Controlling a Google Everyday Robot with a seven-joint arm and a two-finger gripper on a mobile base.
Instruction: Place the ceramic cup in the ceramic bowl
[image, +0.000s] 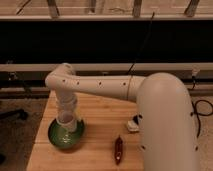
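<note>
Gripper (66, 121): hanging at the end of the white arm (100, 86), directly over the green ceramic bowl (65, 133); finger opening cannot be told.

Ceramic cup (67, 122): a white cylindrical shape is showing right at the gripper, sitting low within the bowl's rim; whether it is touching the bowl cannot be told.

Ceramic bowl: resting beneath the gripper on the wooden table (95, 145), near its left edge.

Dark red elongated object (118, 149): lying well to the right of the gripper.

White-and-black flat device (132, 124): lying farther right, beside the robot's body.
</note>
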